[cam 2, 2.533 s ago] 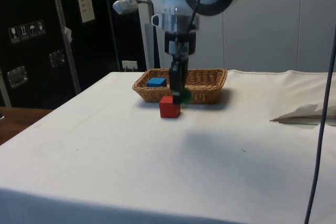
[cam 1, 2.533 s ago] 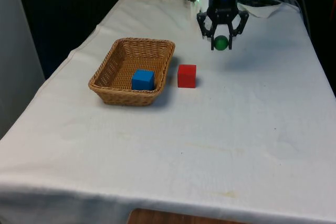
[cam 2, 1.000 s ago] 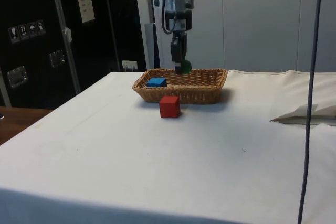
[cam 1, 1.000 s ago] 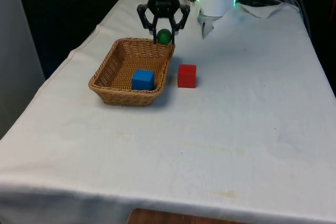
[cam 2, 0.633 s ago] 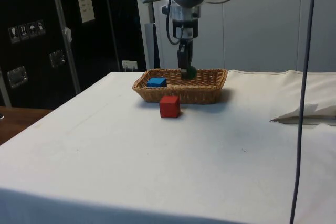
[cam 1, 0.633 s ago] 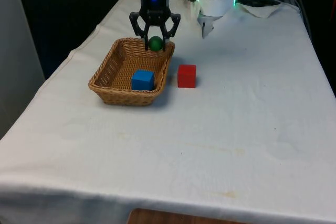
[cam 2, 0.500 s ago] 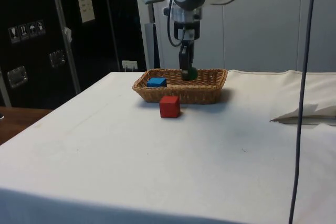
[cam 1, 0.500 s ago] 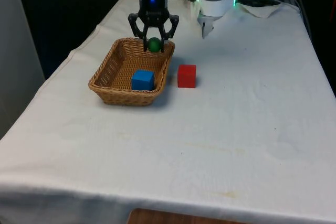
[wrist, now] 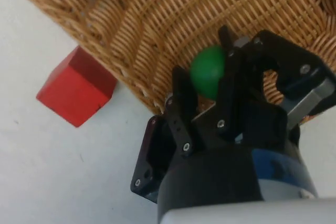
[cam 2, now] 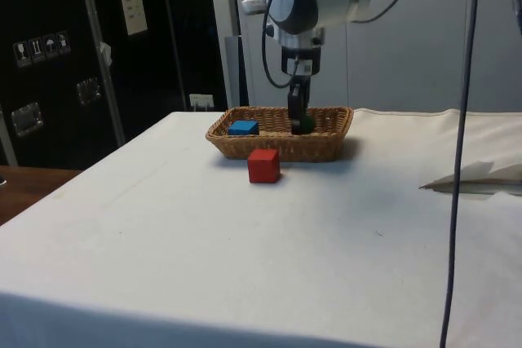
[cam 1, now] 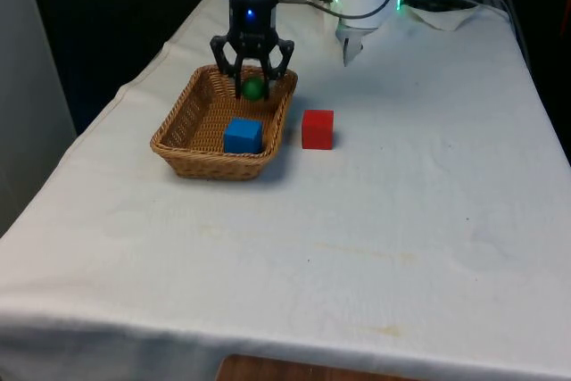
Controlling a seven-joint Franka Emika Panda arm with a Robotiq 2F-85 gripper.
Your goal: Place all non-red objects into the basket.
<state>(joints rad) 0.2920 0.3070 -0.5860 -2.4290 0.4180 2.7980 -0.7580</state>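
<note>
We find the black two-finger gripper (cam 1: 253,86) positioned over the woven wicker basket (cam 1: 184,133), towards its far end in the front view, with its fingers (wrist: 183,109) closed on a small green ball (cam 1: 254,88). In the wrist view the green ball (wrist: 208,71) sits between the fingers above the basket's woven floor (wrist: 157,22). In the side view the gripper (cam 2: 301,122) reaches down to about the level of the basket rim (cam 2: 269,133), and the ball (cam 2: 306,124) is seen just at that rim; we cannot tell whether it touches the basket floor.

A blue cube (cam 1: 242,135) lies inside the basket, at the end nearer the front camera and close to the wall on the front view's right. The side view confirms the blue cube (cam 2: 242,127) within the basket.

A red cube (cam 1: 317,128) stands on the white cloth-covered table (cam 1: 401,220), just beside the basket on the front view's right, apart from its wall. The wrist view shows the red cube (wrist: 76,86) outside the basket, on the cloth.
</note>
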